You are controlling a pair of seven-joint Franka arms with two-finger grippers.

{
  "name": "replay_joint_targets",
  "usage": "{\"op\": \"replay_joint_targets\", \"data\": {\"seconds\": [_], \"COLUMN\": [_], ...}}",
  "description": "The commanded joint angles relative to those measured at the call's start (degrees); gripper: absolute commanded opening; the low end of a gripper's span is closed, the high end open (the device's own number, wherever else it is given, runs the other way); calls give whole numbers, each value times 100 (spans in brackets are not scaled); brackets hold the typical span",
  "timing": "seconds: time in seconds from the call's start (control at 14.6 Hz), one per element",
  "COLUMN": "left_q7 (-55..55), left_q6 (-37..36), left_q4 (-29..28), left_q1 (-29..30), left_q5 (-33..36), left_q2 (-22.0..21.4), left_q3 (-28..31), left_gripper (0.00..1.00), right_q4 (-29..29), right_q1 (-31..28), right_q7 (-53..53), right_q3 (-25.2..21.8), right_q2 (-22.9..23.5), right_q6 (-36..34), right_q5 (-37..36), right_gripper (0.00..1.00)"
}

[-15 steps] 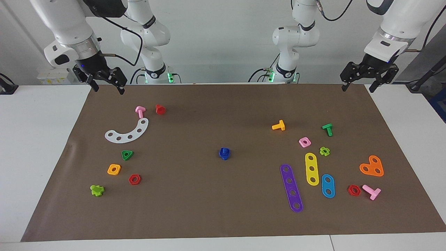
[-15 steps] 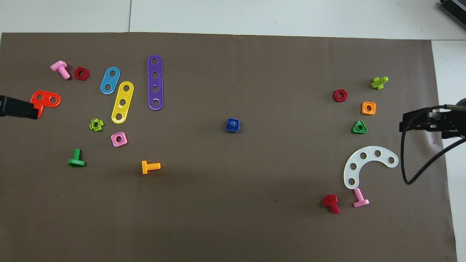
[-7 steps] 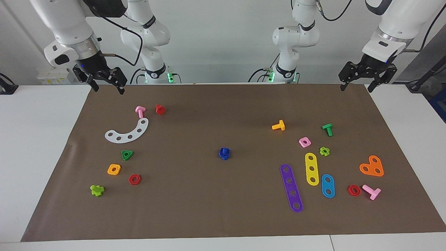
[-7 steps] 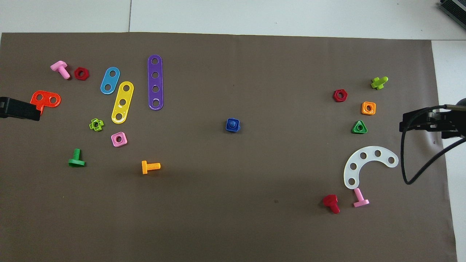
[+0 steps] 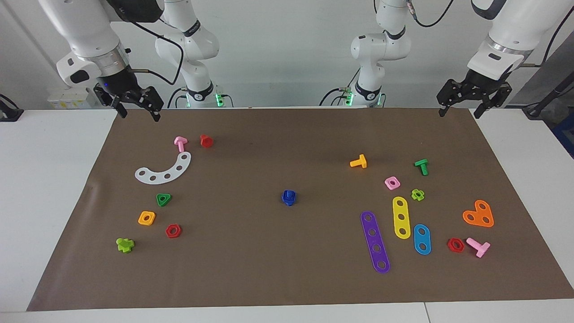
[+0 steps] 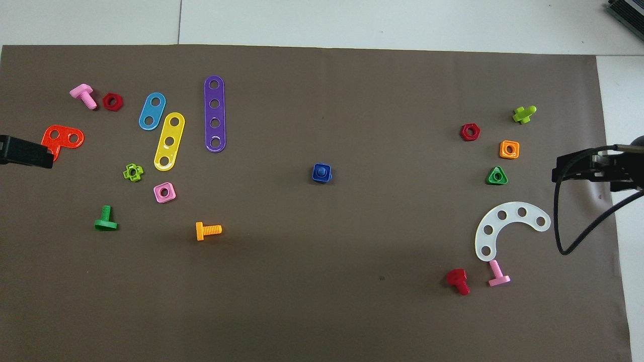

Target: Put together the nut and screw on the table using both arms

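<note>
In the middle of the brown mat on the table (image 5: 287, 269) stands the dark-blue square nut (image 6: 316, 167), seated over the dark-blue screw (image 6: 322, 173), whose shaft end shows in the nut's hole. In the facing view the nut (image 5: 289, 195) sits atop the screw's head (image 5: 289, 202). Both arms hang raised, well away from it. My left gripper (image 5: 459, 115) is open and holds nothing, over the middle of the mat's edge at the left arm's end; only its tip (image 6: 25, 151) shows from overhead. My right gripper (image 5: 139, 115) is open and holds nothing, over the opposite side edge, near its middle, seen also (image 6: 578, 168).
Toward the left arm's end lie purple (image 5: 375, 241), yellow (image 5: 401, 217) and blue strips (image 5: 422, 239), an orange plate (image 5: 479, 214), a pink nut (image 5: 392, 182) and orange (image 5: 359, 162) and green bolts (image 5: 421, 166). Toward the right arm's end lie a white arc (image 5: 164, 169) and small nuts and bolts.
The left gripper has not moved above its edge of the mat. The right gripper and the blue nut and screw have not moved.
</note>
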Motion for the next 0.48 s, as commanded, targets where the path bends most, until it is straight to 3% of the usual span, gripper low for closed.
{"op": "replay_joint_targets", "data": {"seconds": [0.0, 0.41], "left_q7": [10, -87], "left_q6": [-57, 14], "left_q4": [-101, -154], "left_q1": [169, 169], "left_q5": [30, 12], "left_q2": [-101, -110], "left_q3": [-153, -153], "left_gripper": [100, 100], "right_q4": [-58, -50], "right_q1": [-23, -23], "right_q7": [-144, -144], "right_q3": [-20, -20], "right_q2": [-82, -82], "right_q6": [-47, -47], "right_q5": [128, 128], "right_gripper": [100, 100]}}
